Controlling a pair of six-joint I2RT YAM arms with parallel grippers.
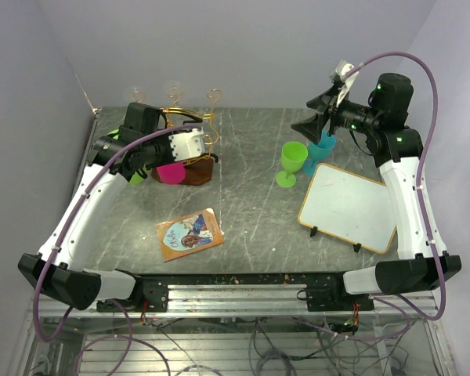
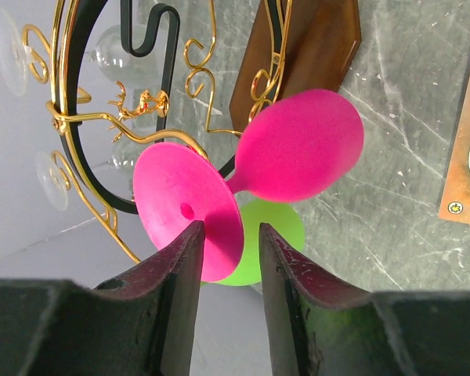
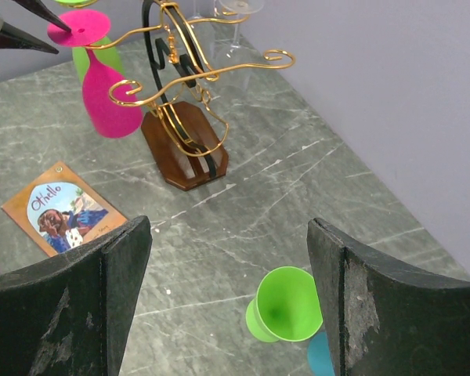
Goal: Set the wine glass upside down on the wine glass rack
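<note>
As the wine glass (image 2: 298,149) hangs upside down on the wine glass rack (image 1: 202,168) at ten o'clock, the open-jawed left gripper (image 2: 229,229) seemingly need only withdraw.

- The right claw (image 3: 229,235) fills the lower edge, its two dark fingers (image 3: 78,305) spread wide apart.
- Below the gap a green goblet (image 3: 286,313) stands mouth up on the grey counter (image 3: 313,180). A teal thing (image 3: 321,359) shows just beside it, too cropped to name.
- Farther off is the wine glass rack (image 3: 184,153) — gold wire on a brown wooden base.
- A pink wine glass (image 3: 110,106) hangs upside down from one scrolled arm, foot on top, with a green glass (image 3: 90,59) just behind it.
- Two dark points in the top left corner — perhaps the left claw (image 3: 56,39) — reach the pink foot's edge.
- A picture card (image 3: 63,207) lies flat near the rack.
</note>
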